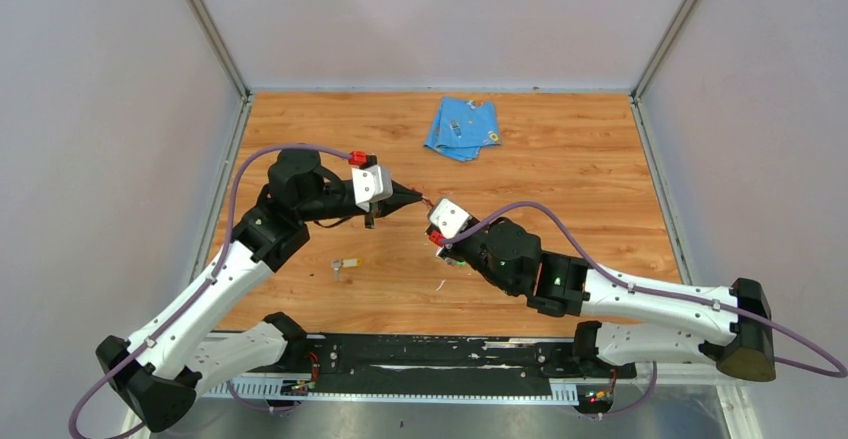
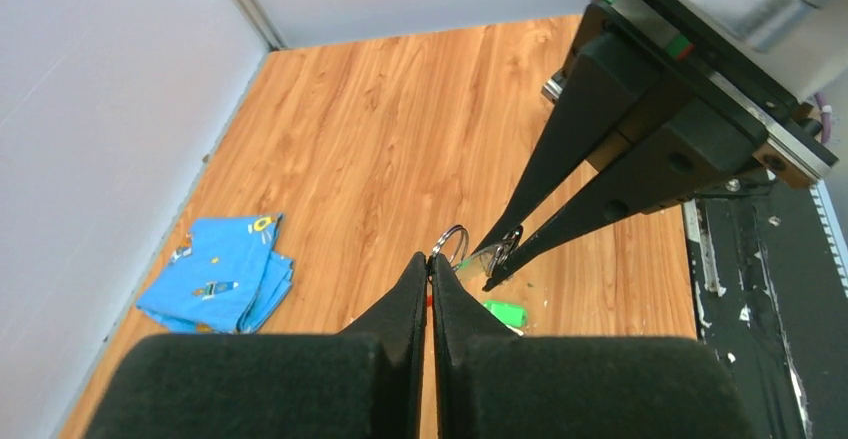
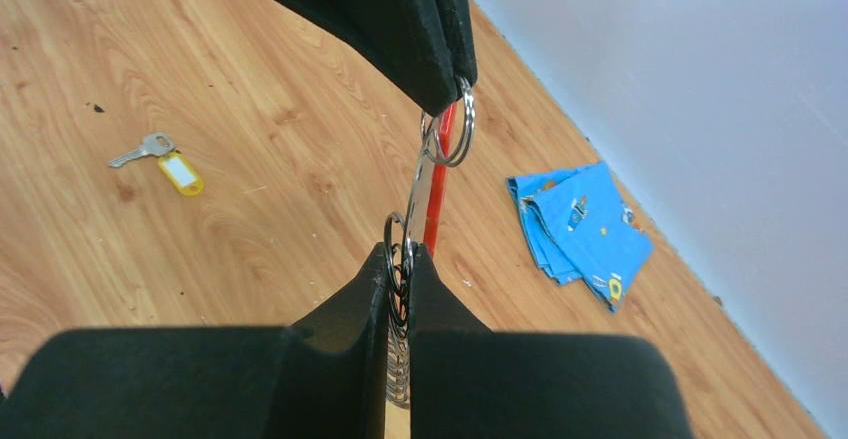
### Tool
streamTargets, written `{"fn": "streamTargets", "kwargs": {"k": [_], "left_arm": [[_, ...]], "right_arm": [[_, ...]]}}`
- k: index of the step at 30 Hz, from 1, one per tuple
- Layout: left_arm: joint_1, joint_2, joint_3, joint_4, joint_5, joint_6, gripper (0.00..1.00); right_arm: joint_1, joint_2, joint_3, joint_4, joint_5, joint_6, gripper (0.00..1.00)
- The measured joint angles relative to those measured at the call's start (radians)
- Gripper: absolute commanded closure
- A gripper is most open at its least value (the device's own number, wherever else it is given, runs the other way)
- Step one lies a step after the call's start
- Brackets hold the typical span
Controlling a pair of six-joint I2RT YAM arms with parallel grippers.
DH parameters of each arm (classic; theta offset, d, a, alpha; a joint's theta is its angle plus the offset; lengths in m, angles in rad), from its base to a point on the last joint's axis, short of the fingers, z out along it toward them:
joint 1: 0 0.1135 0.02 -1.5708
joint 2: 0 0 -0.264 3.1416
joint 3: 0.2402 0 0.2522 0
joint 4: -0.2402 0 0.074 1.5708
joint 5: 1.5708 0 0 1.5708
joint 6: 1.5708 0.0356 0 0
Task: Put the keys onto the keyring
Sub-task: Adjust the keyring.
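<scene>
The keyring [image 3: 432, 187] hangs in the air over the middle of the table, stretched between the two arms. It is a flat silvery strip with a red edge and a wire split ring at each end. The left gripper [image 3: 450, 84] is pinched tight on the upper ring, and the right gripper [image 3: 400, 259] is clamped just as firmly on the lower one, with a short metal coil dangling beneath it.

From where I stand, this looks like the hold-and-steady step. The ring is secured at both ends and no key is being threaded yet. The yellow-tagged key [image 3: 160, 159] lies flat on the wooden table [image 1: 560, 189], well to the left of the arms' meeting point, with neither gripper touching it. I'd judge that one gripper must next let go and fetch that key while the other keeps the ring steady. The key's small hole then has to meet the split in the wire, which calls for fine alignment.

Only the right wrist view shows both rings and the red edge clearly. The overhead view shows how far away the yellow key lies, but the keyring is a mere speck there. The left wrist view shows a green tag [image 2: 504, 312] just below the right fingers. I can't tell whether it hangs or rests on the wood. A folded blue cloth [image 1: 462, 127] sits at the far side.
</scene>
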Motion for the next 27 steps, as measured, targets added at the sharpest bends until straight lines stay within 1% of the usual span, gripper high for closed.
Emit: {"fn": "streamTargets", "kwargs": {"k": [4, 10, 16, 23, 24, 27], "left_arm": [[0.000, 0.003, 0.000, 0.010, -0.014, -0.023, 1.00], [0.000, 0.003, -0.008, 0.041, -0.048, -0.048, 1.00], [-0.002, -0.013, -0.057, 0.087, -0.116, -0.063, 1.00], [-0.004, -0.013, -0.061, 0.105, -0.159, -0.088, 1.00], [-0.004, -0.011, -0.061, 0.103, -0.167, -0.088, 1.00], [-0.003, -0.003, -0.061, 0.098, -0.190, -0.084, 1.00]], "right_arm": [[0.024, 0.012, 0.002, 0.019, 0.076, -0.019, 0.99], [0.033, 0.017, 0.002, 0.050, 0.139, -0.022, 0.99], [0.033, 0.023, 0.002, 0.052, 0.165, -0.021, 1.00], [0.033, 0.024, 0.002, 0.063, 0.164, -0.021, 0.99], [0.033, 0.023, 0.002, 0.072, 0.158, -0.020, 0.97], [0.033, 0.009, 0.002, 0.091, 0.136, -0.014, 0.81]]}}
